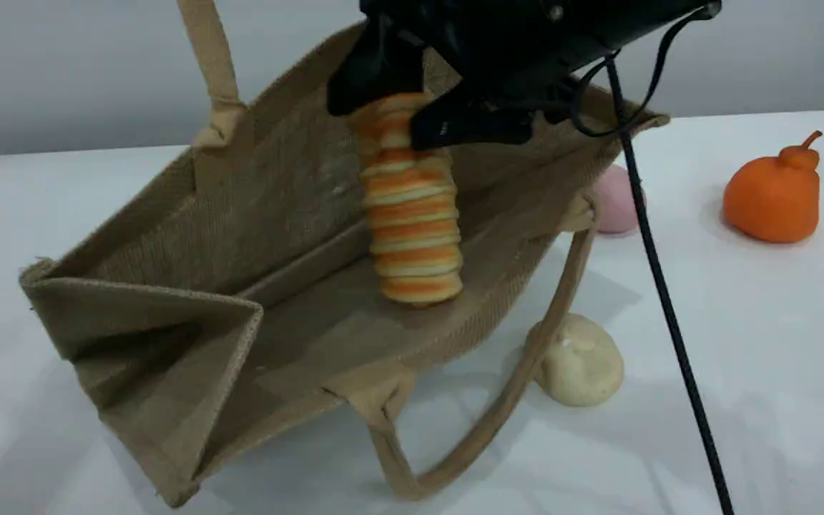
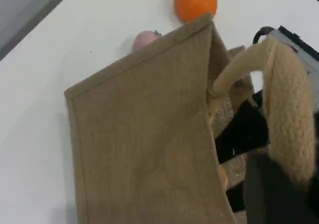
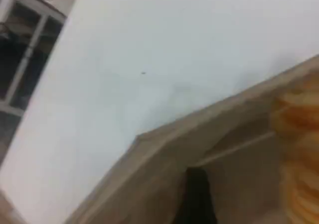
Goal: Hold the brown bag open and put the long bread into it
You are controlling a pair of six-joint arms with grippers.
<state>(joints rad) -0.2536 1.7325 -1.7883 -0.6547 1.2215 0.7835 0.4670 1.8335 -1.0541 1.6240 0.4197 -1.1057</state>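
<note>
Right hand (image 1: 398, 118) gripping ridged long bread (image 1: 412, 222), inside burlap brown bag (image 1: 190, 286)

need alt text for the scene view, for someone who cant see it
A black right gripper, reaching in from the top, holds the long bread upright inside the open brown bag, which lies tilted on a white table. One bag handle is pulled upward. Beside the bag sit a cream bun, a pink item and an orange pear-shaped item.
</note>
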